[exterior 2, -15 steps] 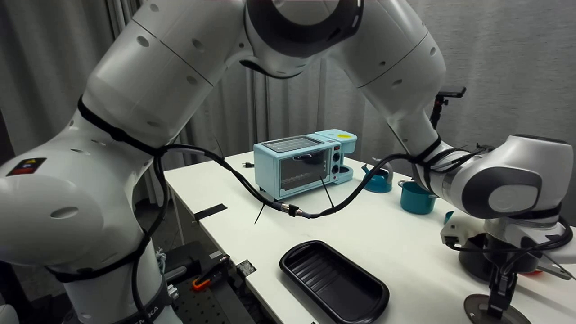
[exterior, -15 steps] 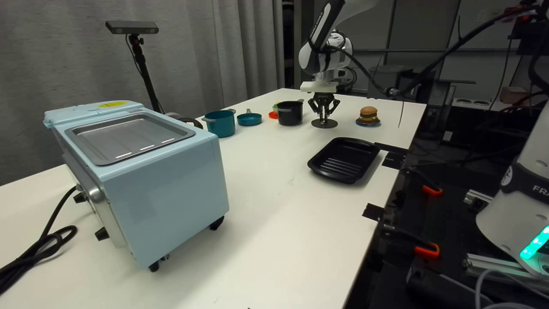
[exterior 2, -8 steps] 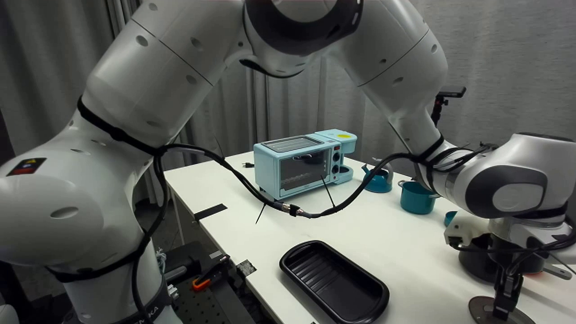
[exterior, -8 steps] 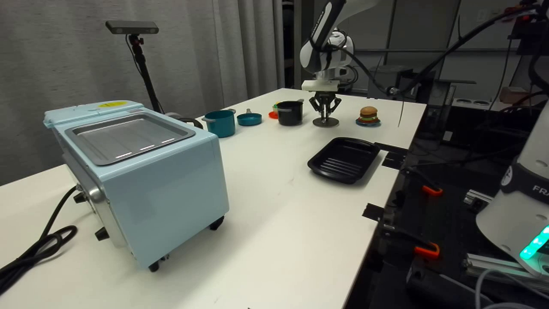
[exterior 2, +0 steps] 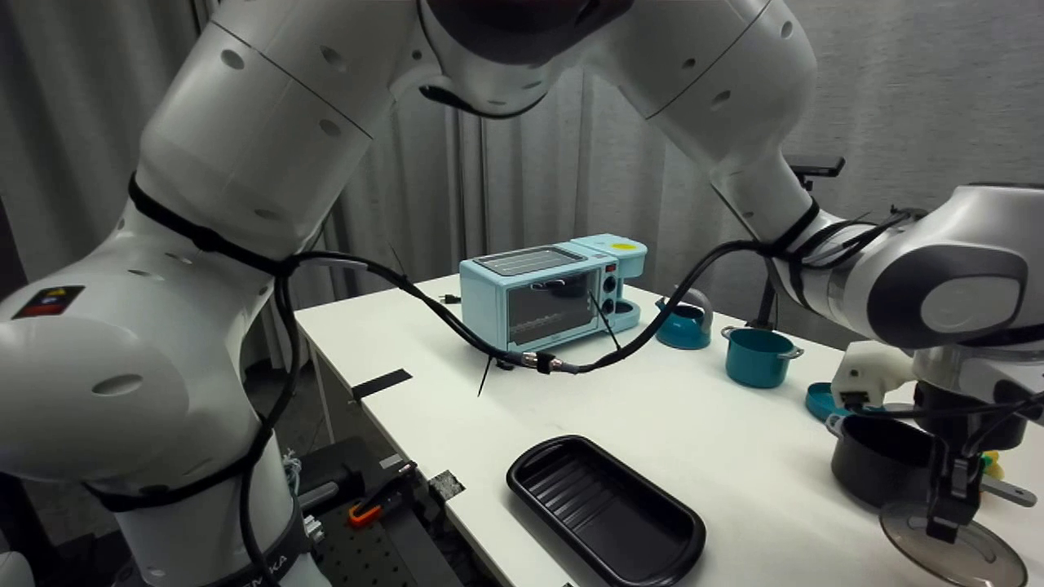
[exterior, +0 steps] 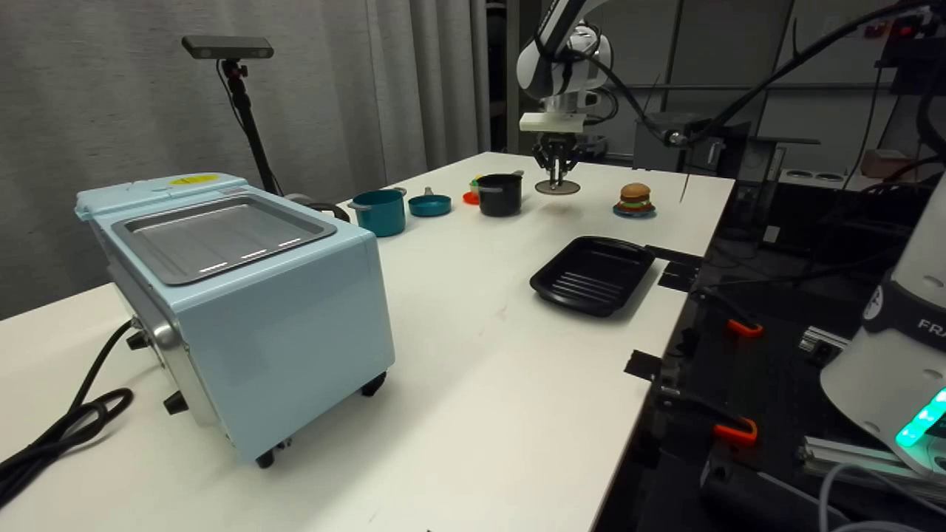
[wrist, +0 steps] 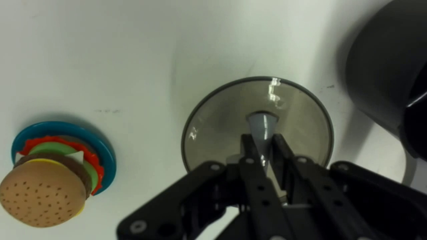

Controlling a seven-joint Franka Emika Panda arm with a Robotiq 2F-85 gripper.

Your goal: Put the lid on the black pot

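Wrist view: yep, has the lid point(wrist: 223, 136) pinched in the claw point(wrist: 262, 138) by its grey knob point(wrist: 262, 124). In an exterior view, holds it off the tabletop point(exterior: 458, 318), just beside the black pot point(exterior: 500, 197).

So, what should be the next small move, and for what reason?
I would probably raise the gripper slightly: it holds the lid by the handle, beside the black pot, and the lid appears no higher than the pot's rim, so moving across might bump.
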